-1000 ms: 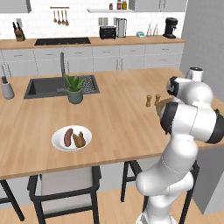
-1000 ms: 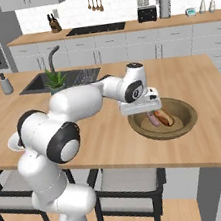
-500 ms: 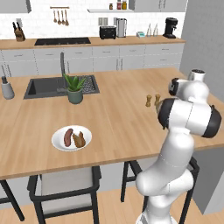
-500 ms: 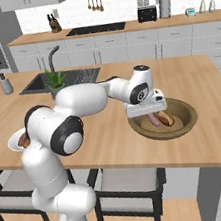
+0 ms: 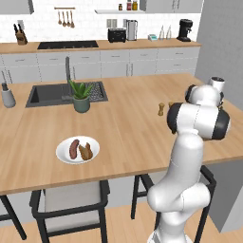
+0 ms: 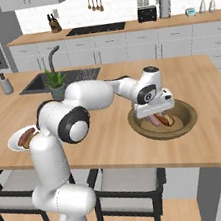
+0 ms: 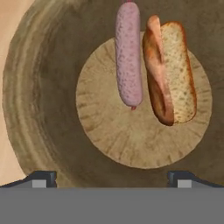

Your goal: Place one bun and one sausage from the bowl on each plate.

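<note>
I hold the gripper (image 6: 155, 117) wide open and empty above the bowl (image 6: 187, 123), where the pale sausage (image 7: 128, 54) and bun (image 7: 171, 70) lie side by side. The white plate (image 5: 63, 148), far left, is served. Next I'd descend on one.

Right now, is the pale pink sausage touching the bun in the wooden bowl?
Apart. In the hand view a thin dark strip of the wooden bowl shows between the pale pink sausage and the bun lying alongside it.

White rounded arm (image 6: 87, 96), dark joints
</note>
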